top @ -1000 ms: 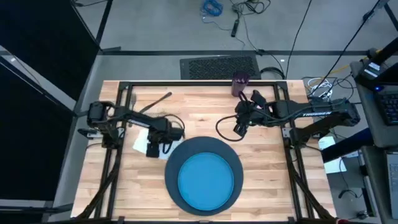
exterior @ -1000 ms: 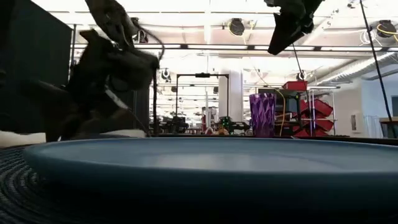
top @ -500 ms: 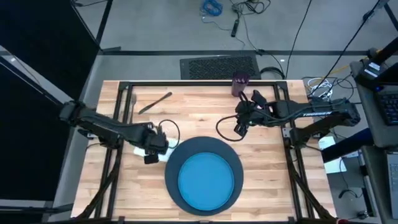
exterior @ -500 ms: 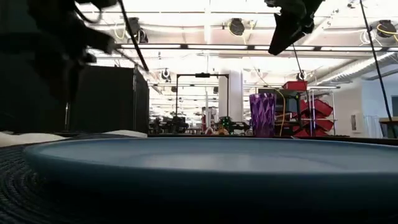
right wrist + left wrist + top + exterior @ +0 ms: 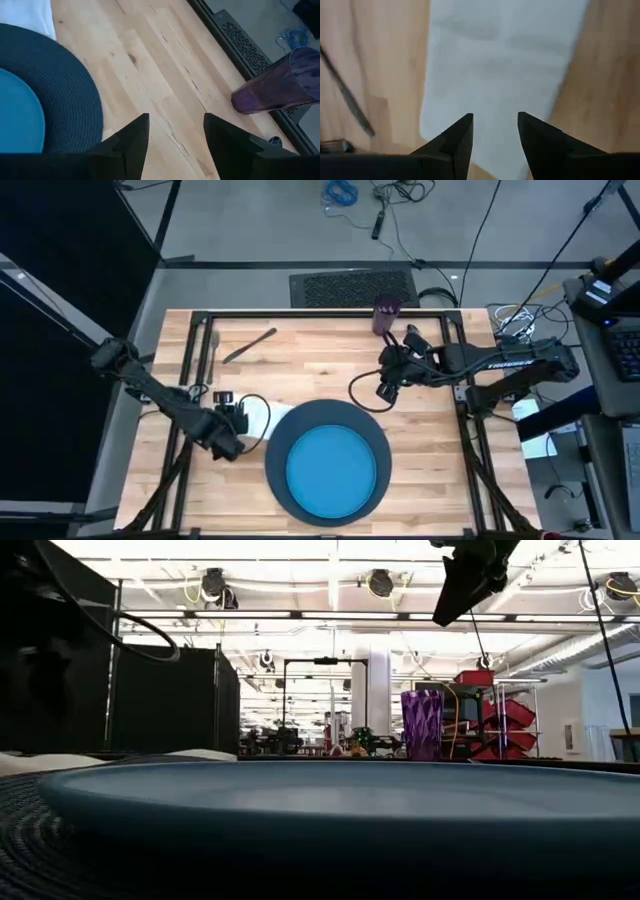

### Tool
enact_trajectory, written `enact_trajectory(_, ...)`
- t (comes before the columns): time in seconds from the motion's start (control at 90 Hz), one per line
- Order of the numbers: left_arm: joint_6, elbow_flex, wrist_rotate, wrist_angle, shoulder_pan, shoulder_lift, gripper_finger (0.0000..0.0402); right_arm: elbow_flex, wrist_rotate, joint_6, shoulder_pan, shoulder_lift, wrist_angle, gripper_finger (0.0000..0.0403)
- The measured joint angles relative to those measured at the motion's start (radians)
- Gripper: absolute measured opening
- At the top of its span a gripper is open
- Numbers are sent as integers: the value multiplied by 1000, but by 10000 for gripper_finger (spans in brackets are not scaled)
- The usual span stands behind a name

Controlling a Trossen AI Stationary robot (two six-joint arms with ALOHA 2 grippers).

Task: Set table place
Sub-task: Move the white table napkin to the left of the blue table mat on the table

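Centrally, the blue plate (image 5: pixel 329 470) sits on the navy disc (image 5: pixel 290 428) at the desk's (image 5: pixel 320 360) near edge, white napkin (image 5: pixel 256 416) touching the disc's left. Left gripper (image 5: pixel 494 127), fingers parted, hovers over the napkin; right gripper (image 5: pixel 175 127), released, hangs near the purple cup (image 5: pixel 385 315).

I work in a robotics lab or workshop hall, not a home. My plank desk (image 5: pixel 320 350) sits in a black metal frame on a bare grey floor, with loose cables (image 5: pixel 340 192) lying beyond its far edge. Level across the desk I see a wide industrial room: round ceiling lamps (image 5: pixel 380 582), exposed beams, dark partition panels (image 5: pixel 165 700) and red storage bins (image 5: pixel 505 725) on racks.
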Motion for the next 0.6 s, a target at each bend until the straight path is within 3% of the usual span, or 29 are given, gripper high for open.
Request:
enact_trajectory(0.122, -5, 0, 46, 18, -35, 0, 141, 0, 1, 2, 0, 0, 0, 176)
enact_trajectory(0.6, 12, -36, 62, 89, -47, 35, 141, 0, 9, 2, -1, 0, 7, 176)
